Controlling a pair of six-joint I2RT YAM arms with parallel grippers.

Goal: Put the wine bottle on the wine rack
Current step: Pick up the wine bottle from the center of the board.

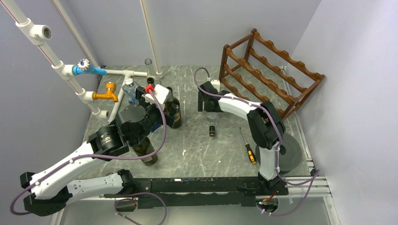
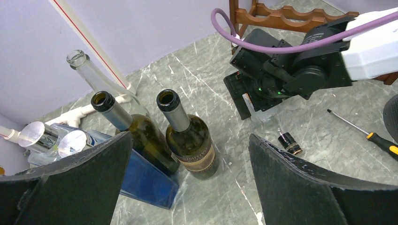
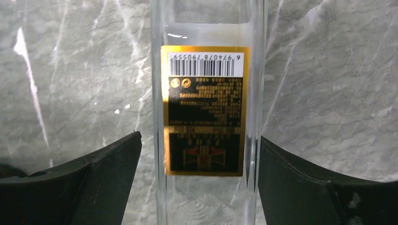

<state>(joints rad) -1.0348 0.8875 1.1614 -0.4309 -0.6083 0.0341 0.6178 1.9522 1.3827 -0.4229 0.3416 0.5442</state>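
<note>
A clear square-sided glass bottle with a gold and black label lies flat on the marble table, its black cap pointing toward the arms. My right gripper is open and straddles its body, with a narrow gap at the left finger only. Two dark green wine bottles stand upright and uncorked at the left. My left gripper hangs wide open above them, holding nothing. The reddish-brown wine rack stands at the back right, with nothing on it.
Another dark bottle stands under the left arm. A blue box, an empty clear bottle and white pipes with taps crowd the left. A screwdriver and a grey disc lie near the right arm's base.
</note>
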